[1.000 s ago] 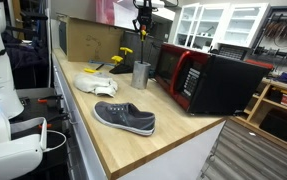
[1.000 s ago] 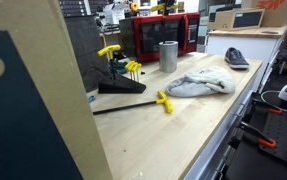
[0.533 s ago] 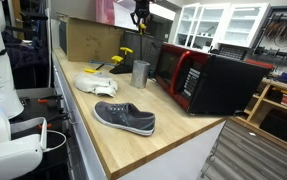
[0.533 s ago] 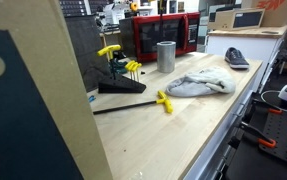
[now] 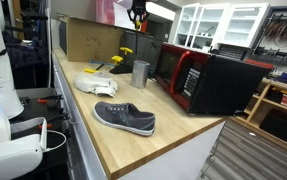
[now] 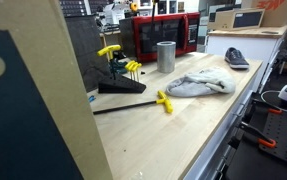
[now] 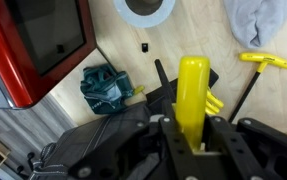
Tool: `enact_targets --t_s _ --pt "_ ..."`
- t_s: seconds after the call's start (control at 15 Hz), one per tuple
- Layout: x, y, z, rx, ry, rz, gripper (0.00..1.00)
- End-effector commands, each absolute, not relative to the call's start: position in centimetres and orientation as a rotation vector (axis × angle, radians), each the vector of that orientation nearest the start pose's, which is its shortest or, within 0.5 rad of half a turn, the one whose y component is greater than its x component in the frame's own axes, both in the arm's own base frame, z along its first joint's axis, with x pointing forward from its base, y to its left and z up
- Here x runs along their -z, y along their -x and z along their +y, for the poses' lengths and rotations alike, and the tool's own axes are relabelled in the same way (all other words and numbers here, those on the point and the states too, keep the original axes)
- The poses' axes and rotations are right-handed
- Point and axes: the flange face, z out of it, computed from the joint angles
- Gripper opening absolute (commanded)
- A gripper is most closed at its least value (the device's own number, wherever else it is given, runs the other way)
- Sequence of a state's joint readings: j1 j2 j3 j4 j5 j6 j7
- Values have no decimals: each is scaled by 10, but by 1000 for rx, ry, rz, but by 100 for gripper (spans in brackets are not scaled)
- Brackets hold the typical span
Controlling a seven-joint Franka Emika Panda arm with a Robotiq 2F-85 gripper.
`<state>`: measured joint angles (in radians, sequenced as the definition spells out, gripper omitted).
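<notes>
**A:** Yellow plastic fills the middle of the wrist view. What is it?

**B:** It is the handle of a yellow-handled tool (image 7: 191, 85), standing upright between the two dark fingers of the gripper (image 7: 192, 132). The fingers are clamped on its lower part, one on each side, and the rounded top stands free. The tool's dark shaft shows beside the handle.

**A:** Where is it in the room?

**B:** High in the air. In an exterior view the gripper sits at the top edge of the picture, well above the metal cup (image 5: 141, 74) on the wooden bench (image 5: 178, 128).

**A:** How would it handle?

**B:** By its look it is light and stiff. The handle is smooth and glossy, so it could slip or swivel in a loose grip. The best hold is probably across the middle of the handle, square on opposite sides.

**A:** What lies beneath it?

**B:** Partly behind the handle is a black tool stand (image 6: 121, 87) with more yellow handles. Just beside it is a crumpled teal wad (image 7: 107, 88). Further out, a loose yellow key (image 7: 266, 62) lies flat on the wood, near a pale cloth (image 5: 95, 83). A red-fronted microwave (image 5: 208, 80) runs along one side.

**A:** And the rest of the bench?

**B:** In an exterior view, a grey shoe (image 5: 125, 117) rests on its sole nearest the camera. Behind it comes the cloth, then the cup beside the microwave. Farthest back is a cardboard box (image 5: 88, 40).
</notes>
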<state>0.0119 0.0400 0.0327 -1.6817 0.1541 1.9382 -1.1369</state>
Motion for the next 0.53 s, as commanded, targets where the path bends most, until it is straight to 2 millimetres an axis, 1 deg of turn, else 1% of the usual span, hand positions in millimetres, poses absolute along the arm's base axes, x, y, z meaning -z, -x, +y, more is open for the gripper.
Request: enact_targets --t_s 0.0,0.07,0.27,0.47 --pt "-588 -607 50 456 2578 -1619 5" --pt "-582 -598 43 418 2590 -1647 19" --pt "-574 -604 48 407 2586 -1633 19" --pt "-574 -605 48 407 2587 -1632 19"
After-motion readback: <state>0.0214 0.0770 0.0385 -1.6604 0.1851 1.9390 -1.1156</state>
